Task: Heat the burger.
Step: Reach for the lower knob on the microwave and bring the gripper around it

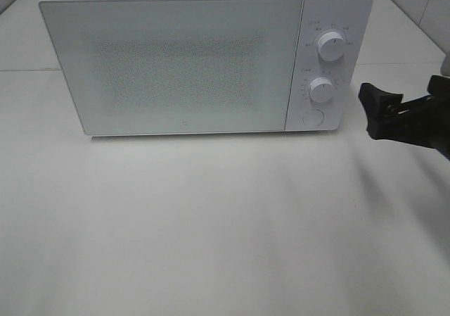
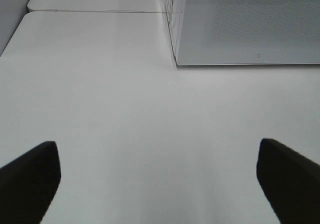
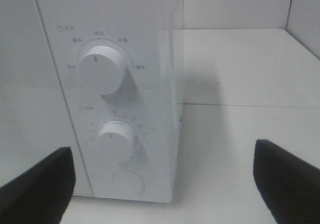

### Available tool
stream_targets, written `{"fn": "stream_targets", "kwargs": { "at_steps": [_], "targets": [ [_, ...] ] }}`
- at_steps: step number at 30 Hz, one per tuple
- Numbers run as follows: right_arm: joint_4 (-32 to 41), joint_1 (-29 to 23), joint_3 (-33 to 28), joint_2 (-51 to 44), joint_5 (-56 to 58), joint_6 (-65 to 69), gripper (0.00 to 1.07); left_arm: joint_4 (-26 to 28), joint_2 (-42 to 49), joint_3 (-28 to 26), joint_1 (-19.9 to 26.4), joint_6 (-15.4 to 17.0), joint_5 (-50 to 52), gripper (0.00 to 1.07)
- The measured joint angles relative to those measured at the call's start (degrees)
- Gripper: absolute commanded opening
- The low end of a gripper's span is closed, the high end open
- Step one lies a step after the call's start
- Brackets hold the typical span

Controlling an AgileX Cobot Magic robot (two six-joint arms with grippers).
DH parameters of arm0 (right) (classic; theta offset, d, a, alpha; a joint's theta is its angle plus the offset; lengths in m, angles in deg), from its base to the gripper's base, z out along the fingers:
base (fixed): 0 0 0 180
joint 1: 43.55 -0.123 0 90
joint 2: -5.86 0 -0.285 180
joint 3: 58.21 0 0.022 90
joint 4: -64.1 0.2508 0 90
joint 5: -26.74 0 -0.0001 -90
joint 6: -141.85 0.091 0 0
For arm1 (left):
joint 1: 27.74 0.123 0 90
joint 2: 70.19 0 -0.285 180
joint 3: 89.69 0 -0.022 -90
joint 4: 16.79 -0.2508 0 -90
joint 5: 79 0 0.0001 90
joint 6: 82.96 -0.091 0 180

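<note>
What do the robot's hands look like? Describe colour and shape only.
Right hand: matte black and angular, with two tapering fingers. Left hand: only two black wedge-shaped fingers show. No cables or markings visible.

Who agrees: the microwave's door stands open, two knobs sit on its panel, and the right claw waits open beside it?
Wrong: the microwave's door is shut, as the exterior high view shows. Two knobs do sit on its panel, and the right claw is open beside it.
</note>
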Motion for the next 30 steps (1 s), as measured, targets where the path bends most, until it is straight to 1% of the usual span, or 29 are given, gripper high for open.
{"fn": "stream_targets", "kwargs": {
  "at_steps": [1, 2, 3, 4, 5, 6, 7, 8, 10, 11, 13, 15, 16, 18, 19, 21, 24, 26, 30],
  "targets": [
    [0.00, 0.00, 0.00, 0.00, 0.00, 0.00, 0.93, 0.00, 0.00, 0.00, 0.00, 0.00, 0.00, 1.02],
    [6.82, -5.44, 0.06, 0.40, -0.40, 0.00, 0.93, 0.00, 0.00, 0.00, 0.00, 0.00, 0.00, 1.02],
    [10.31, -8.19, 0.17, 0.86, -0.52, -0.57, 0.93, 0.00, 0.00, 0.00, 0.00, 0.00, 0.00, 1.02],
    [10.31, -8.19, 0.17, 0.86, -0.52, -0.57, 0.93, 0.00, 0.00, 0.00, 0.00, 0.00, 0.00, 1.02],
    [16.27, -12.49, 0.97, 2.18, -0.52, -1.83, 0.93, 0.00, 0.00, 0.00, 0.00, 0.00, 0.00, 1.02],
    [18.68, -13.98, 1.49, 3.04, -0.52, -2.46, 0.93, 0.00, 0.00, 0.00, 0.00, 0.00, 0.00, 1.02],
    [18.68, -13.98, 1.49, 3.04, -0.52, -2.46, 0.93, 0.00, 0.00, 0.00, 0.00, 0.00, 0.00, 1.02],
    [23.26, -17.30, 3.15, 5.04, -0.52, -4.01, 0.93, 0.00, 0.00, 0.00, 0.00, 0.00, 0.00, 1.02],
    [24.35, -18.22, 4.07, 5.90, -0.52, -4.81, 0.93, 0.00, 0.00, 0.00, 0.00, 0.00, 0.00, 1.02],
    [25.55, -19.71, 5.79, 7.79, -0.52, -5.67, 0.93, 0.00, 0.00, 0.00, 0.00, 0.00, 0.00, 1.02],
    [25.73, -20.11, 6.76, 8.88, -0.52, -6.02, 0.93, 0.00, 0.00, 0.00, 0.00, 0.00, 0.00, 1.02],
    [26.36, -20.51, 9.22, 12.03, -0.52, -6.19, 0.93, 0.00, 0.00, 0.00, 0.00, 0.00, 0.00, 1.02],
    [26.36, -20.51, 9.22, 12.03, -0.52, -6.19, 0.93, 0.00, 0.00, 0.00, 0.00, 0.00, 0.00, 1.02],
    [27.85, -20.51, 11.46, 14.73, -0.52, -6.19, 0.93, 0.00, 0.00, 0.00, 0.00, 0.00, 0.00, 1.02],
    [27.85, -20.51, 11.46, 14.73, -0.52, -6.19, 0.93, 0.00, 0.00, 0.00, 0.00, 0.00, 0.00, 1.02],
    [28.36, -20.51, 14.90, 17.82, -0.52, -6.19, 0.93, 0.00, 0.00, 0.00, 0.00, 0.00, 0.00, 1.02],
    [28.48, -20.51, 15.93, 18.62, -0.52, -6.19, 0.93, 0.00, 0.00, 0.00, 0.00, 0.00, 0.00, 1.02],
    [29.34, -20.51, 18.68, 20.51, -0.52, -6.76, 0.93, 0.00, 0.00, 0.00, 0.00, 0.00, 0.00, 1.02],
    [30.48, -20.51, 20.86, 22.06, -0.52, -8.31, 0.93, 0.00, 0.00, 0.00, 0.00, 0.00, 0.00, 1.02]
  ]
}}
